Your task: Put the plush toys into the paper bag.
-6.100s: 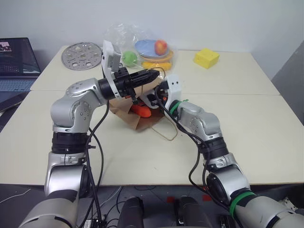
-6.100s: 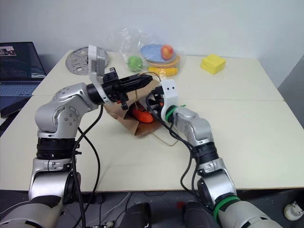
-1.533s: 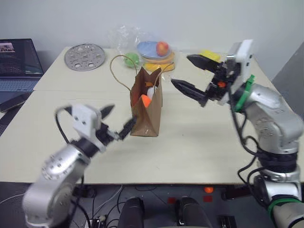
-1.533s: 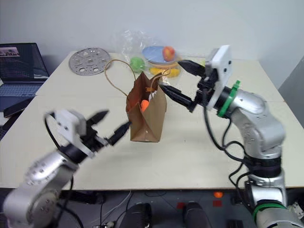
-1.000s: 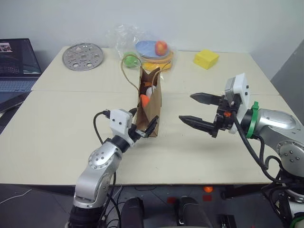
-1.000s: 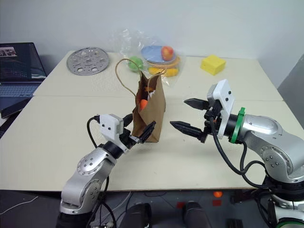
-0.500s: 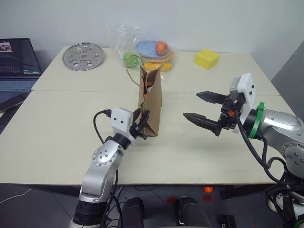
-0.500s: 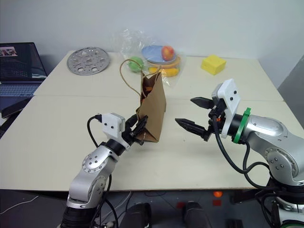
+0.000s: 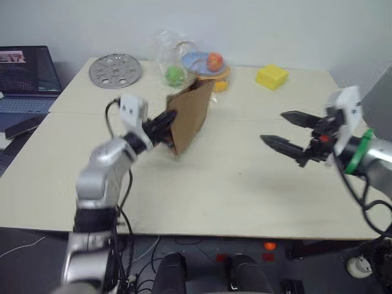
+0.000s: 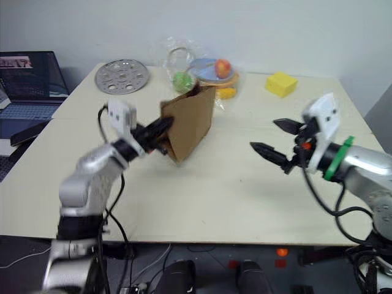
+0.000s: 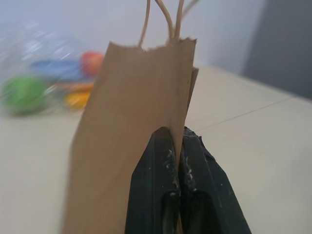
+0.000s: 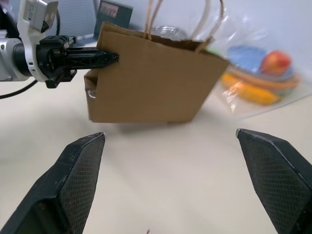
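Left tool [image 9: 166, 117] has clamped the paper bag [image 9: 190, 116], lifting and tilting it.

Head cameras overlook the table [image 9: 245, 184]; both wrist cameras face the paper bag [image 12: 156, 83], the left closest.

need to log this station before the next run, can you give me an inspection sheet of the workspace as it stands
surface: cream table, seam across the middle.
job's things: paper bag tilted, lifted by one side edge; plush toys not visible from here.
clutter: clear plastic bag of fruit, yellow block, round perforated metal disc, all at the far side.
grippers: left gripper shut on the bag's edge; right gripper open, holding nothing, apart from the bag.
cables: black cable looping by the left wrist, another under the right arm.
surroundings: laptop on a side table, plain pale wall.
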